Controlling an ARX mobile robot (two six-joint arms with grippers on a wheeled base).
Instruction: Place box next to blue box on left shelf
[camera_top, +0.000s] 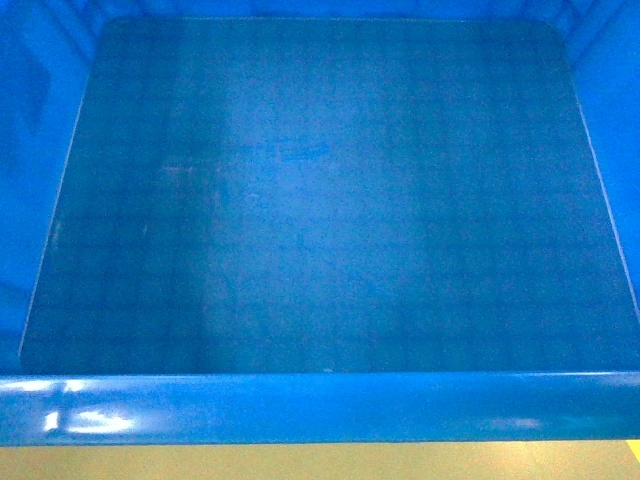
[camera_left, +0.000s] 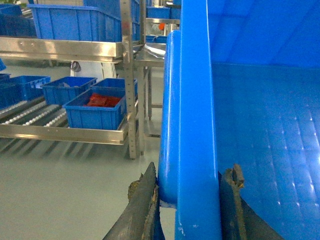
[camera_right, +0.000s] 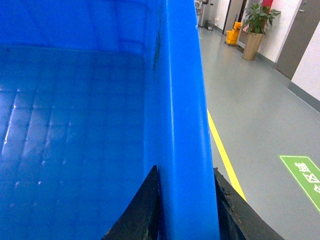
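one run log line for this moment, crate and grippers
blue crate: empty, carried | left gripper: clamped on left rim | right gripper: clamped on right rim | roller rack: left, not reached

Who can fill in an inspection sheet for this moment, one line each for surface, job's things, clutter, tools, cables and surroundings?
Surface: smooth grey floor with a yellow line; no table seen.
Job's things: large bright-blue plastic crate, empty, grid-patterned floor, held off the ground; grey metal roller rack stands to the left, carrying small blue bins, one with red contents.
Clutter: nothing seen inside the crate.
Tools: left tool clamps the crate's left rim; right tool clamps its right rim.
Cables: nothing seen.
Surroundings: potted green plant, yellow mop bucket, green floor sign, more blue crates on the upper shelf.
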